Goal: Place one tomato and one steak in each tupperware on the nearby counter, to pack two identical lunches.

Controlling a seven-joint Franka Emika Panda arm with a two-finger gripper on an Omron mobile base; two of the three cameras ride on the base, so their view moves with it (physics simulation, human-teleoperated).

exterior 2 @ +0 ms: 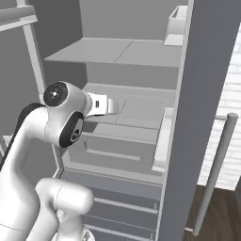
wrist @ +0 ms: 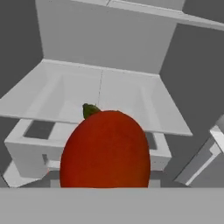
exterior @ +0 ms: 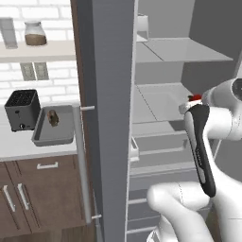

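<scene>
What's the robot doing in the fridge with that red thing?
The robot's white arm is reaching into the open fridge. In the hand view a red tomato with a green stem sits right in front of the gripper, so it looks held, though the fingertips are hidden. On the counter, next to the toaster, a grey tupperware already has a brown steak in it. The tomato probably goes there next.
</scene>
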